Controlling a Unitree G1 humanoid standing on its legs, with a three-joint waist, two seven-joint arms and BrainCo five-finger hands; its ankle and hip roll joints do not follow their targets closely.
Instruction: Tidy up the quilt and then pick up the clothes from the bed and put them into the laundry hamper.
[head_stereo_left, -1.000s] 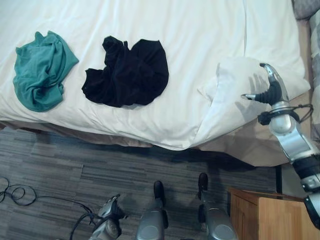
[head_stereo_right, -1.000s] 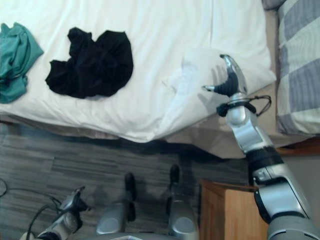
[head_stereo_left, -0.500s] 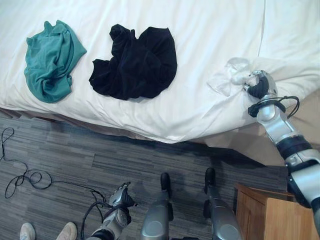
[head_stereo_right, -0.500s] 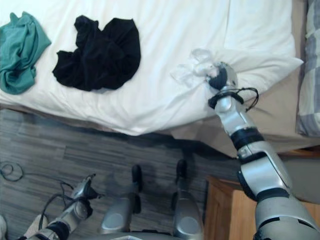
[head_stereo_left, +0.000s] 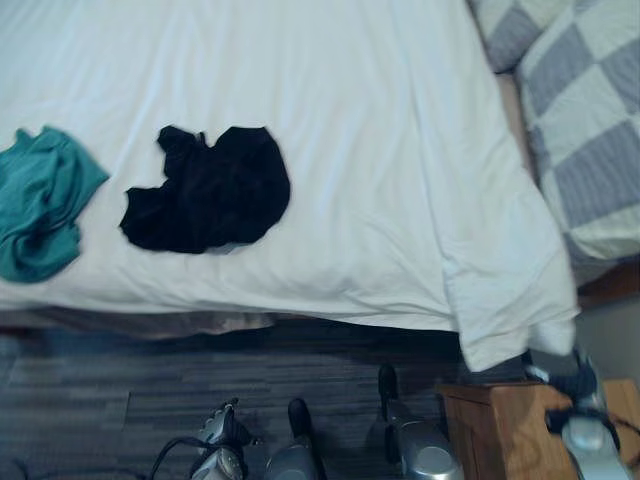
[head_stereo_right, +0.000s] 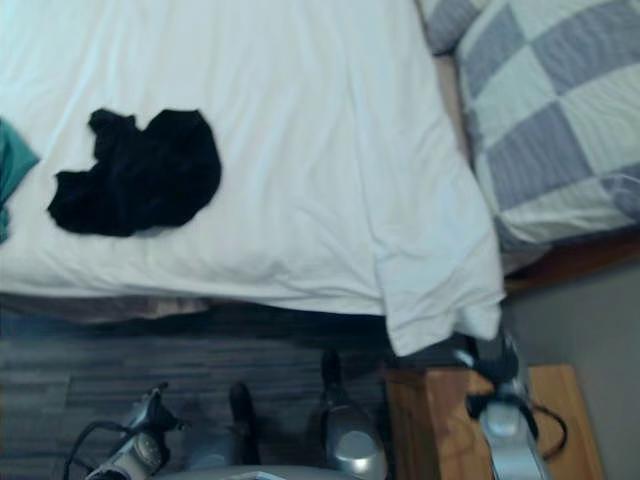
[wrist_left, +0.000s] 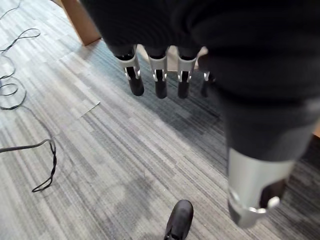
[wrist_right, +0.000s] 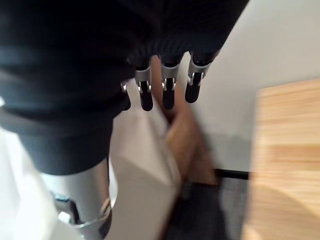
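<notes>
The white quilt (head_stereo_left: 350, 150) lies spread flat over the bed, and its near corner (head_stereo_left: 515, 335) hangs over the bed's edge. A crumpled black garment (head_stereo_left: 208, 200) rests on the quilt left of centre. A teal garment (head_stereo_left: 35, 215) lies at the far left edge. My right hand (head_stereo_left: 568, 380) is down below the hanging corner, above the wooden nightstand (head_stereo_right: 440, 420); its fingers (wrist_right: 167, 90) are straight and hold nothing. My left hand (head_stereo_left: 222, 445) hangs low over the floor with straight, empty fingers (wrist_left: 160, 80).
Checkered grey and white pillows (head_stereo_right: 560, 110) lie at the head of the bed on the right. The nightstand (wrist_right: 290, 150) stands close beside the bed's corner. Grey striped carpet (wrist_left: 100, 150) runs along the near side of the bed.
My right hand has let go of the bunched quilt corner and dropped beside the nightstand. The quilt now lies smooth up to the pillows. The camera has shifted right.
</notes>
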